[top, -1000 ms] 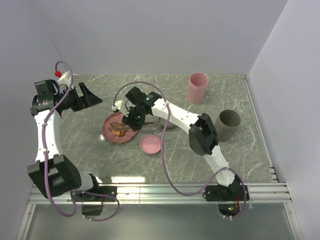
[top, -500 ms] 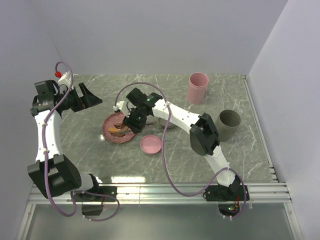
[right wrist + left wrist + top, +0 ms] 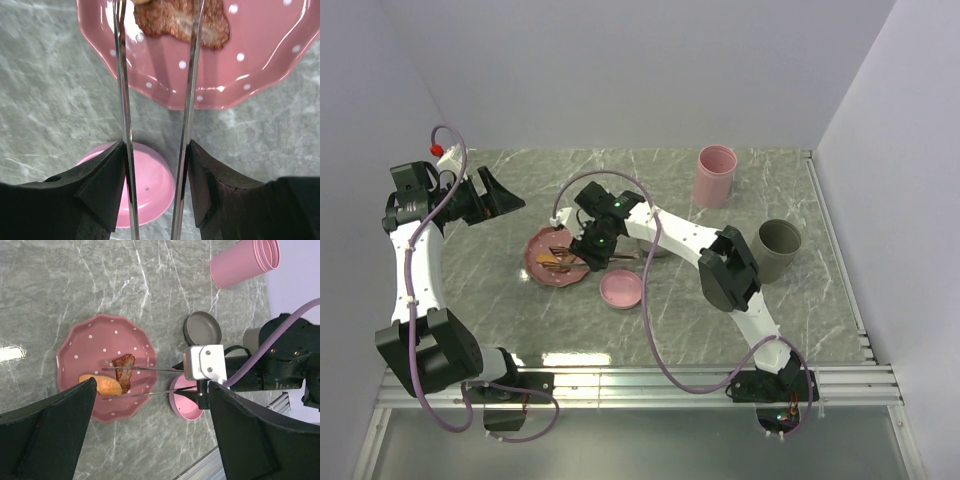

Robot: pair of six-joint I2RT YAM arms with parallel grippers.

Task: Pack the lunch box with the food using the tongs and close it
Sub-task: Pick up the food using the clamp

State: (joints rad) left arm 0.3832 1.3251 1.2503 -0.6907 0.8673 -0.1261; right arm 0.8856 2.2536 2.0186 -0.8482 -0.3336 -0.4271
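The bench (image 3: 800, 300) is smooth marble and nothing on it is fixed down. My left hand (image 3: 498, 196) hangs spread wide and idle, well apart from the work, so it can steady nothing if things slide. The dotted pink plate (image 3: 75, 340) sits loose, and if I bear down with the tool I judge it could skid or tip at its scalloped rim. The small pink dish (image 3: 145, 195) lies just beside and below my right hand (image 3: 155, 170), near enough that a low swing on the way out might knock it. That hand pinches the tongs (image 3: 150, 369) between its fingers, the two silver arms held apart and reaching out over the plate; they could slip or rotate in my grip when I squeeze. One arm seems to cross over the brown slice (image 3: 123, 371) rather than pass outside it, so closing may catch only an edge, and the piece could twist loose and drop. The other arm runs close to the orange piece (image 3: 102, 385), which I might nudge off the plate.
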